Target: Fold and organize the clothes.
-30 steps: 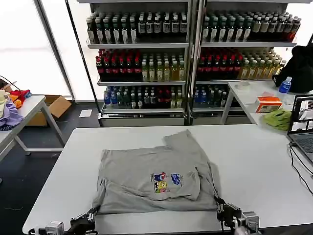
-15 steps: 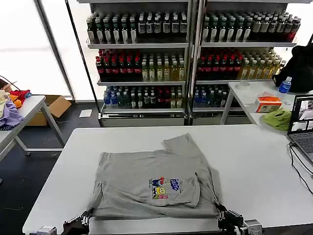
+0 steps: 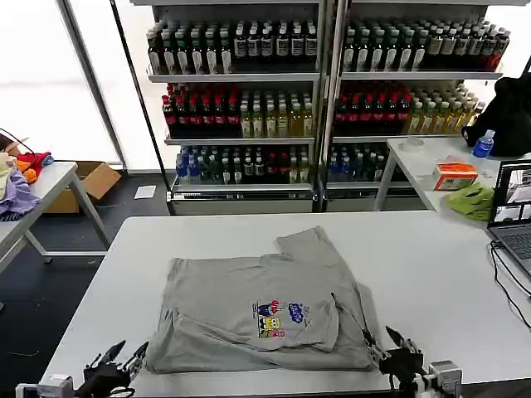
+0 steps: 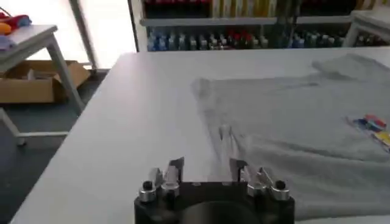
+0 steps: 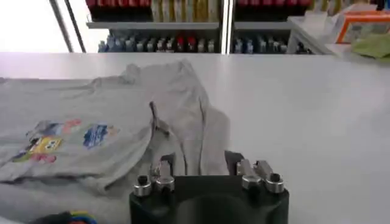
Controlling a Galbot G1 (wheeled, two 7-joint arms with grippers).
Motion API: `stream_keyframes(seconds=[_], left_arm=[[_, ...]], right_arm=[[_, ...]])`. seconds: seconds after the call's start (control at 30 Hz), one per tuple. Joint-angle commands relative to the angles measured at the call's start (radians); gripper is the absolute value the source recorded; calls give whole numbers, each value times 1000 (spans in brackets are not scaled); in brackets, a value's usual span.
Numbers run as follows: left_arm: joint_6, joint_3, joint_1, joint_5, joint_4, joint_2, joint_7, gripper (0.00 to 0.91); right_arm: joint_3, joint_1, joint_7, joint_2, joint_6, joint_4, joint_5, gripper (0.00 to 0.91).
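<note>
A light grey short-sleeved shirt (image 3: 249, 290) lies partly folded on the white table (image 3: 431, 274). Its multicoloured print (image 3: 278, 317) faces up and one sleeve points to the far side. My left gripper (image 3: 119, 357) is open at the table's near edge, just off the shirt's near left corner. In the left wrist view this gripper (image 4: 205, 170) holds nothing, and the shirt (image 4: 292, 122) lies ahead of it. My right gripper (image 3: 387, 343) is open beside the near right corner. Seen from the right wrist, the gripper (image 5: 200, 163) is empty with the shirt's (image 5: 122, 115) folded edge just before it.
A laptop (image 3: 513, 211) with cables sits at the table's right edge. Behind it stands a side table (image 3: 423, 157) with an orange box, a green cloth and a bottle. Bottle shelves (image 3: 319, 99) fill the back. A table with coloured clothes (image 3: 17, 186) is at left.
Both grippers drew the shirt's near hem slightly toward the table's near edge, then opened and let go. They now sit just clear of its corners.
</note>
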Motion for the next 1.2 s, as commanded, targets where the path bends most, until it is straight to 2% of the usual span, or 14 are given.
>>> stream_keyframes(seconds=[0.03,0.17,0.23,0.27,0.5,0.7,0.93,1.2], left_arm=[[-3,30,-259,-136,159,207,96,907],[-4,152,-444,-160,307,277,150,907],[-5,217,-523,-168,364,288,162,907],[-15,258,-582,-169,393,296,174,907],[-41,446,-817,-164,613,294,233,907],[-51,576,-975,-141,763,250,242,907],[-69,639,-1070,-118,891,210,245,907],[-70,648,-1086,-113,939,194,243,907]], right_arm=[[-55,398,-164,-115,-18,-231,73,907],[-211,698,-228,-120,-17,-514,70,907],[-248,764,-239,-106,-17,-581,58,907],[-298,831,-270,-94,-17,-661,50,907],[-439,1030,-359,-24,2,-880,-30,907],[-504,1144,-353,51,34,-1033,-62,907],[-558,1230,-349,130,43,-1209,-77,907],[-577,1225,-343,175,41,-1246,-90,907]])
